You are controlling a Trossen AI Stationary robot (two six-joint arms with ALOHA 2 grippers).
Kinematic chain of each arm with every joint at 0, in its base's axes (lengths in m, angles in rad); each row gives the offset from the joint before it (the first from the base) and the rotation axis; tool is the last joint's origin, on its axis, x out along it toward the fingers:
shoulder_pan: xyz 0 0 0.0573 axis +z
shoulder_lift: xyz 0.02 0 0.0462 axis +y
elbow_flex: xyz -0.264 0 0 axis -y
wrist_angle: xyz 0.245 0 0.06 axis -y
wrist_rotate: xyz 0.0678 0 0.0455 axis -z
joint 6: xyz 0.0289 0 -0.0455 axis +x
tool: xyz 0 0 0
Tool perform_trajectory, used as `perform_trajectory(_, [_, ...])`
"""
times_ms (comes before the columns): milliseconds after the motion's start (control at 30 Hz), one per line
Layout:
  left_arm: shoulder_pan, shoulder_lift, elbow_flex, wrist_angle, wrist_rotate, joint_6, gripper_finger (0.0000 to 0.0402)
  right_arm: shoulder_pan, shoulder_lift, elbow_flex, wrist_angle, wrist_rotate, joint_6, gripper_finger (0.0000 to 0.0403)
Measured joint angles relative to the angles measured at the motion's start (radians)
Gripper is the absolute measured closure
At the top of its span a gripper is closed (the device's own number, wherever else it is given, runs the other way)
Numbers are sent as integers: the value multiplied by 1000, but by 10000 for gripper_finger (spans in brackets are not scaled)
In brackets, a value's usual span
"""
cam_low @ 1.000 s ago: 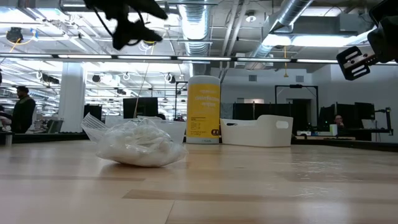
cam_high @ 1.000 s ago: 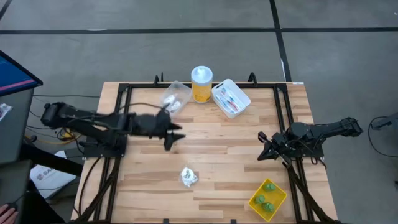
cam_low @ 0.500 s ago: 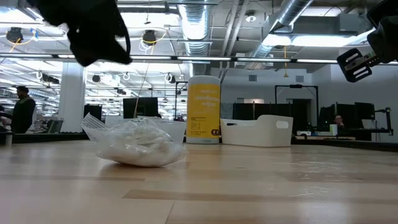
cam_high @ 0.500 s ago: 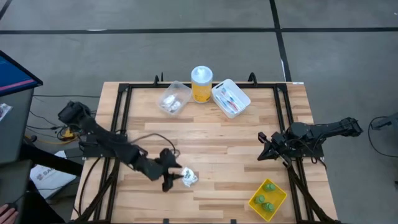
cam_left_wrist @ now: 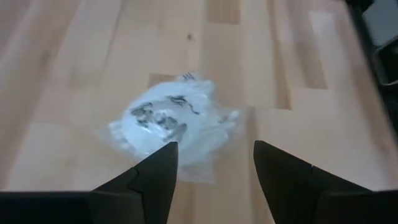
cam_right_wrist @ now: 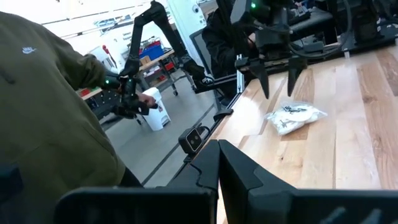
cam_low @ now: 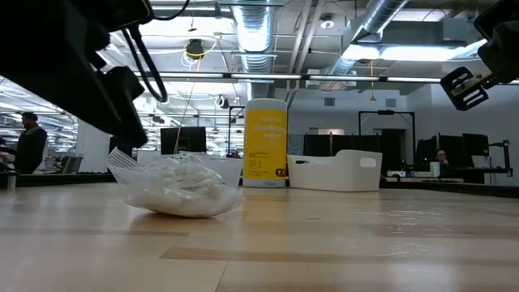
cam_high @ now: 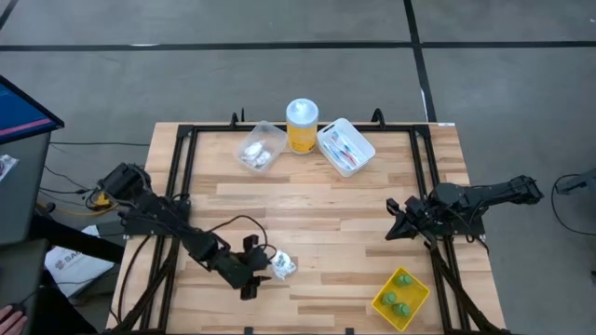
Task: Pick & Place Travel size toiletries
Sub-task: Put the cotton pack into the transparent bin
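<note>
The small clear packet with white stuff inside lies on the wooden table, low and a bit left of the middle in the high view, and the left gripper sits just to its left with its two fingers spread wide and nothing in them. The packet is right ahead of those fingers, just past their tips. The right gripper waits far off at the right with its fingers pressed together; I cannot tell which way the crumpled packet runs long, or what the white stuff is.

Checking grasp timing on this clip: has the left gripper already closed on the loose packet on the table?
No. In the left wrist view the left gripper is open, its two fingers spread apart with the packet lying on the table just ahead of them.
</note>
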Motion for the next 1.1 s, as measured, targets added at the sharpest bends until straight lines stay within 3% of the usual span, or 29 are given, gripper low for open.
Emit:
perform_trajectory(133, [0,32,1,0,-51,49,195,-1,0,0,0,0,25,403])
perform_trajectory(600, [-11,166,3,17,-60,50,205,-1,0,0,0,1,104,403])
perform_trajectory(767, [3,187,5,28,-56,43,261,-1,0,0,-1,14,123,403])
perform_trajectory(967, [35,189,4,18,-24,-12,386,-1,0,0,-2,31,122,403])
perform_trajectory(1100, [62,153,1,0,-11,-85,398,-1,0,0,-2,32,122,403])
